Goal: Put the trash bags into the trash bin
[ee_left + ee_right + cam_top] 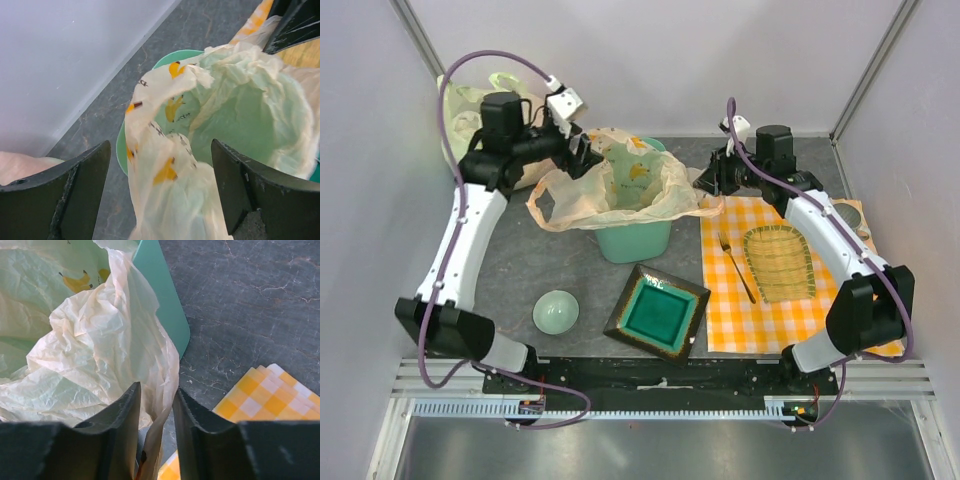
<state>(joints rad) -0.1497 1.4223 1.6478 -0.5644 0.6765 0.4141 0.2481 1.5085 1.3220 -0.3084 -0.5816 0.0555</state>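
The trash bag [610,190], thin peach-cream plastic with yellow-orange prints, is draped open over the mint-green trash bin [638,242]; its body sags inside and its edges hang over the rim. My left gripper [582,150] is at the bin's back left. In the left wrist view it [160,145] is wide open around a hanging fold of the bag [165,165], with the bin rim [120,145] below. My right gripper [712,180] is at the bin's right side. In the right wrist view it [156,388] stands narrowly apart, with a strip of the bag [160,370] between the jaws, unpinched.
A pale green bowl [556,311] and a square teal dish [657,312] sit in front of the bin. A yellow checked mat [760,310] on the right carries a fork [737,267] and a woven tray [778,262]. A yellow-green bag [470,105] lies at the back left.
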